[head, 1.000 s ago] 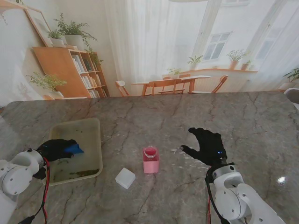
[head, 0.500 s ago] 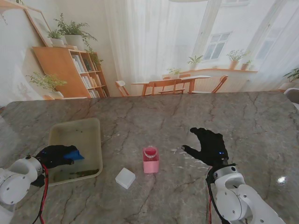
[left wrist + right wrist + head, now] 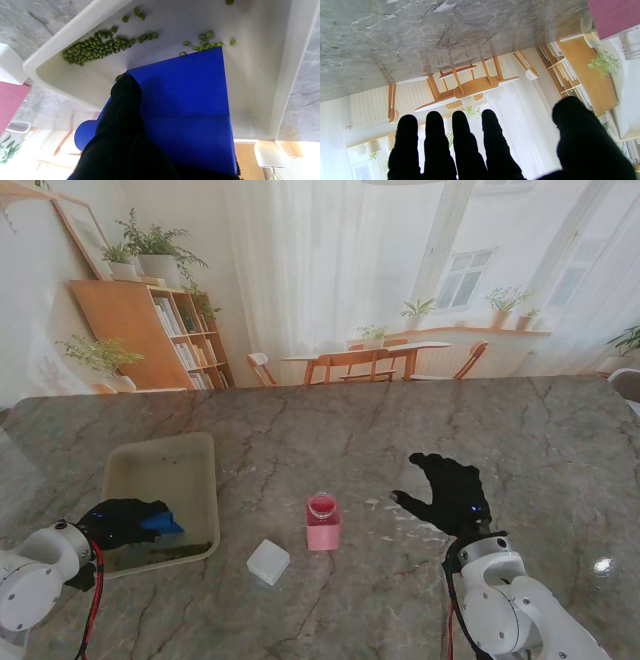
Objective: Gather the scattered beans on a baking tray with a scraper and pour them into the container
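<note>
Inside the baking tray, near its nearer wall, the left hand clamps the scraper, blade edge toward the beans; right hand splayed, empty, over bare desk.

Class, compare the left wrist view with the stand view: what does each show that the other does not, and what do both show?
Only the left wrist view shows single green beans: a heap along one tray wall and a few at the scraper's edge. Only the stand view shows the right hand open over the table, and the whole pink container and white block. Both show the left hand holding the blue scraper inside the baking tray.
</note>
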You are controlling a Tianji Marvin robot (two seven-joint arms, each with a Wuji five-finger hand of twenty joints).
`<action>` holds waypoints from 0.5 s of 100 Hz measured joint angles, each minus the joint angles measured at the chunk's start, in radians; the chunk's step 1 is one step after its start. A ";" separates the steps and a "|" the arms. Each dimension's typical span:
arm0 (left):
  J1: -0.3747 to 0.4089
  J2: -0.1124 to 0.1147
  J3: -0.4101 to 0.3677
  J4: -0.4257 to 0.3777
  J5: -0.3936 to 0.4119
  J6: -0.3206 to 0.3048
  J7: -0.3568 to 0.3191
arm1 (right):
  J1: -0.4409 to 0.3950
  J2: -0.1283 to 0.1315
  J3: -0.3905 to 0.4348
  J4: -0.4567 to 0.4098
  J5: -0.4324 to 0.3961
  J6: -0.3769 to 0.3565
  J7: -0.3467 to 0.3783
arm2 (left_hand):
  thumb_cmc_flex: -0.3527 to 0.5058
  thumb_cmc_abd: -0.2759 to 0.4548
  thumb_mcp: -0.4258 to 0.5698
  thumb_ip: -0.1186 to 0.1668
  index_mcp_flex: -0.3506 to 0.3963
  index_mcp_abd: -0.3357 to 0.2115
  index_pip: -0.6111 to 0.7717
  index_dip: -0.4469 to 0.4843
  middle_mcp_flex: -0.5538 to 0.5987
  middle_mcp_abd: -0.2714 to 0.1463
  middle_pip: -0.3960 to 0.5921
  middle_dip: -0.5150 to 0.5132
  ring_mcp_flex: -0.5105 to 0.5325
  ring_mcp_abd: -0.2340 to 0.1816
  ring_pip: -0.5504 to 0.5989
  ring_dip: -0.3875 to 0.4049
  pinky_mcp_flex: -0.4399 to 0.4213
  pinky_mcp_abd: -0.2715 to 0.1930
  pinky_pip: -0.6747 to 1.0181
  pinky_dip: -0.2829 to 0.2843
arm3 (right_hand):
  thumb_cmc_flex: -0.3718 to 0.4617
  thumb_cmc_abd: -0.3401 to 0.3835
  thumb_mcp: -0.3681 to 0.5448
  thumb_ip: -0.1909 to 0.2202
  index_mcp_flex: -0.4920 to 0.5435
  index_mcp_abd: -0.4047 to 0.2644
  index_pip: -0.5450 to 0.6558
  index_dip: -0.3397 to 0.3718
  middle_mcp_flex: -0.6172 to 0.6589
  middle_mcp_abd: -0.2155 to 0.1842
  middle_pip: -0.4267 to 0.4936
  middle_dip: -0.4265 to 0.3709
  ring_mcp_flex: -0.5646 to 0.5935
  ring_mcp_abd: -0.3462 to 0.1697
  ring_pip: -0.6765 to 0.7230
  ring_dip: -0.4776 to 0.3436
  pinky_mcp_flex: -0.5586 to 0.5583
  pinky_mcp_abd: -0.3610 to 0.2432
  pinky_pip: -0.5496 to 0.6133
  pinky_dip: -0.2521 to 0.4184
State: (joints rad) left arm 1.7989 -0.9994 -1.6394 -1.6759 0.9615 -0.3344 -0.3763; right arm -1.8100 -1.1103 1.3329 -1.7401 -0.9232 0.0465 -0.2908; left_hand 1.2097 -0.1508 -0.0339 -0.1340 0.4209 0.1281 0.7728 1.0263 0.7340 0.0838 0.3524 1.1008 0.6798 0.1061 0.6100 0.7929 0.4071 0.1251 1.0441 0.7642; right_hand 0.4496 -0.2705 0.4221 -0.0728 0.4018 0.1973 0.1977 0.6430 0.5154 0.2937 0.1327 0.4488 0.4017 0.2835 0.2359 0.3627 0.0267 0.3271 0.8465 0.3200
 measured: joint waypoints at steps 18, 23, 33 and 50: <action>0.022 -0.001 -0.009 -0.024 0.002 0.004 -0.008 | -0.001 -0.001 0.000 0.000 0.000 0.003 -0.004 | 0.000 0.000 0.000 0.000 0.003 0.000 0.000 0.009 0.003 0.000 0.000 0.011 0.000 0.001 0.014 0.014 0.007 0.000 0.031 0.024 | 0.000 0.000 0.000 0.000 0.000 0.000 0.000 0.000 0.000 0.000 0.000 0.000 0.000 0.000 0.000 0.000 0.000 0.000 0.000 0.000; 0.030 -0.001 -0.013 -0.031 0.003 0.004 -0.009 | -0.002 -0.001 0.002 -0.001 0.000 0.003 -0.004 | 0.000 -0.010 0.001 0.000 0.009 0.000 0.000 0.009 0.010 0.000 0.000 0.011 0.001 0.001 0.024 0.019 0.008 0.000 0.038 0.024 | 0.000 0.000 0.000 0.000 0.000 0.000 0.000 0.000 0.000 0.000 0.000 0.000 0.000 0.000 0.000 0.000 0.000 0.000 0.000 0.000; 0.046 -0.002 -0.019 -0.044 0.004 0.009 -0.009 | -0.004 -0.001 0.005 -0.002 0.000 0.002 -0.005 | 0.000 -0.010 0.001 0.000 0.010 0.000 0.000 0.009 0.011 0.000 0.000 0.011 0.001 0.001 0.025 0.024 0.008 0.000 0.040 0.024 | 0.000 0.000 0.000 0.000 0.000 0.000 0.000 0.000 0.000 0.000 0.000 0.000 0.000 0.000 0.000 0.000 0.000 0.000 0.000 0.000; 0.064 -0.004 -0.023 -0.059 0.003 0.021 -0.008 | -0.006 -0.001 0.007 -0.004 0.000 0.002 -0.005 | 0.000 -0.010 0.001 0.000 0.010 0.000 0.000 0.009 0.011 0.000 0.000 0.012 0.001 0.002 0.026 0.027 0.017 0.000 0.044 0.026 | 0.000 0.000 0.000 0.000 0.000 0.000 0.000 0.000 0.000 0.000 0.000 0.000 0.000 0.000 0.000 0.000 0.000 0.000 0.000 0.000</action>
State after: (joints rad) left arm 1.8627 -1.0031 -1.6626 -1.7344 0.9640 -0.3135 -0.3839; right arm -1.8163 -1.1117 1.3395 -1.7439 -0.9232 0.0490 -0.2962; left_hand 1.2097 -0.1606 -0.0326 -0.1340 0.4305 0.1281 0.7727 1.0352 0.7447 0.0838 0.3524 1.1133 0.6804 0.1076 0.6361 0.8196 0.4245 0.1252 1.0886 0.7901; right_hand 0.4497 -0.2705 0.4221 -0.0728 0.4018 0.1973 0.1976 0.6430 0.5154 0.2936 0.1327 0.4488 0.4017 0.2835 0.2359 0.3629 0.0268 0.3271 0.8465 0.3200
